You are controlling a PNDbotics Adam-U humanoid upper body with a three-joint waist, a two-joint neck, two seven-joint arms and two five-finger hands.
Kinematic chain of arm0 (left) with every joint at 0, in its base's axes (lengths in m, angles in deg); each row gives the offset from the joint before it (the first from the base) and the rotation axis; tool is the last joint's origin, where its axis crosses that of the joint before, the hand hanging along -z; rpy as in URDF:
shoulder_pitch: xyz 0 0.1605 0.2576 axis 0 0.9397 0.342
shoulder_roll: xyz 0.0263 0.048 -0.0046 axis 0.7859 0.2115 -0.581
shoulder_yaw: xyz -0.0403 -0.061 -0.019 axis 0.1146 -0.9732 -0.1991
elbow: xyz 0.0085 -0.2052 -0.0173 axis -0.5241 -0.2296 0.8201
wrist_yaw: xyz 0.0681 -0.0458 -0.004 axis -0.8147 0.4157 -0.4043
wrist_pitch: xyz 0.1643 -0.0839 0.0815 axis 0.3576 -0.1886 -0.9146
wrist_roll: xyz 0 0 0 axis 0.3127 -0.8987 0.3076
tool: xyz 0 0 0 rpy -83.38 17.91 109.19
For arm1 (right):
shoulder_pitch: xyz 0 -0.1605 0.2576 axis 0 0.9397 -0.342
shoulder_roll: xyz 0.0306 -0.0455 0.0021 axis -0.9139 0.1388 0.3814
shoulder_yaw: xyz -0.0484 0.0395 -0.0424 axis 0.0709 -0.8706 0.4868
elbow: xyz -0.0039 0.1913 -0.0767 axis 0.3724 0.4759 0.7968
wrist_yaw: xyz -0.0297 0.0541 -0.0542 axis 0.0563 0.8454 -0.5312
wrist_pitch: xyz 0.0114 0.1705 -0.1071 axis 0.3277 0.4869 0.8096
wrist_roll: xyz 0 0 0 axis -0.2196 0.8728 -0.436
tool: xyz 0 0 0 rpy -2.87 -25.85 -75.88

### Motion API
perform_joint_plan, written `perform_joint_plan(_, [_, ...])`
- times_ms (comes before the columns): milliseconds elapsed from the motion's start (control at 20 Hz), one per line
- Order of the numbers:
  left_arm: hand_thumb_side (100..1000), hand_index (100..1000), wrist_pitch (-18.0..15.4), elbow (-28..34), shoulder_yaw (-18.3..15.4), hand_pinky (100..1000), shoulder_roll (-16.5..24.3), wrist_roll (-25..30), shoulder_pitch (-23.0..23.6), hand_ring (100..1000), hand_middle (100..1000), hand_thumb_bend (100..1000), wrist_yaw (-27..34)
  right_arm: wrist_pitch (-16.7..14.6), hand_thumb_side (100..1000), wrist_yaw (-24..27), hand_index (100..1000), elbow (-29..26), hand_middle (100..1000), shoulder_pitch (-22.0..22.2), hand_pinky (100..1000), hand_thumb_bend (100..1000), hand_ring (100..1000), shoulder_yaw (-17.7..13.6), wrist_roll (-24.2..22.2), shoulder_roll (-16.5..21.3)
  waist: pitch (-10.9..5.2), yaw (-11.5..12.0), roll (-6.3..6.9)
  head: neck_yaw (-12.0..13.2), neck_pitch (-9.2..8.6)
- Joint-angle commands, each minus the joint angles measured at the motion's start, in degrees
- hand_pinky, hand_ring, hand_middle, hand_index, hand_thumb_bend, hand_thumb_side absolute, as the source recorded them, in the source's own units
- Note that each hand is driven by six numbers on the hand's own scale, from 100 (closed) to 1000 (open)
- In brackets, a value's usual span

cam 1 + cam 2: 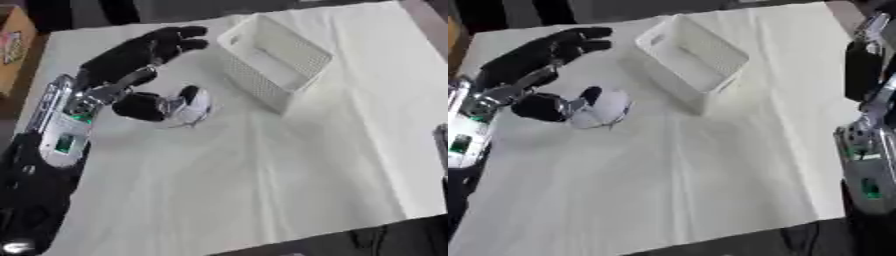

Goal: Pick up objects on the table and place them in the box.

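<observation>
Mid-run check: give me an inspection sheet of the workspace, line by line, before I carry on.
Surface: table under a white cloth, creased, askew in view.
Job's things: white perforated box at the far side, nothing visible inside; a small white rounded object under the left thumb.
Clutter: nothing seen on the cloth.
Hands: left hand over the cloth beside the box, fingers extended, thumb down by the white object; whether it pinches it cannot be told. Right hand only partly seen, at the right edge.
Cables: thin dark ones on the floor at the bottom right.
Surroundings: cardboard carton off the table's left; dark floor beyond.
</observation>
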Motion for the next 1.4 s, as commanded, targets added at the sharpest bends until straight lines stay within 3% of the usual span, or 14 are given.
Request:
perform_joint_plan(50, [816,1000,-1.72,-0.68,1.2,1000,1.2,1.54,-1.05,998,1000,100,1.36,-0.04,882,0.17,751,-1.25,703,-0.71,474,100,562,-0.05,-0.02,0.75,-0.66,-0.19,-0.1,0.08,-0.81])
perform_joint_plan(400, [865,1000,-4.98,-2.59,3.88,1000,0.69,5.34,-0.46,1000,1000,100,1.55,-0.13,886,0.53,751,-1.16,703,-0.65,473,100,561,-0.05,0.03,0.85,-0.47,-0.24,-0.13,0.73,-0.96])
perform_joint_plan(750, [894,1000,-6.19,-3.4,5.13,1000,0.31,8.22,-0.23,1000,1000,100,1.8,-0.19,887,1.04,751,-1.1,703,-0.49,472,100,561,-0.14,0.19,0.88,-0.33,-0.17,-0.22,1.2,-0.9])
perform_joint_plan(1200, [897,1000,-6.18,-3.73,4.87,1000,0.23,9.27,0.34,1000,1000,100,1.34,-0.22,886,1.21,751,-1.06,703,-0.42,473,100,561,-0.19,0.24,0.84,-0.38,-0.15,-0.41,1.25,-0.76])
perform_joint_plan(1400, [875,1000,-5.06,-3.6,2.98,1000,1.01,7.19,-0.36,1000,1000,100,0.03,-0.22,886,1.16,751,-1.07,703,-0.26,472,100,561,-0.24,0.23,0.78,-0.52,-0.13,-0.44,0.76,-0.58])
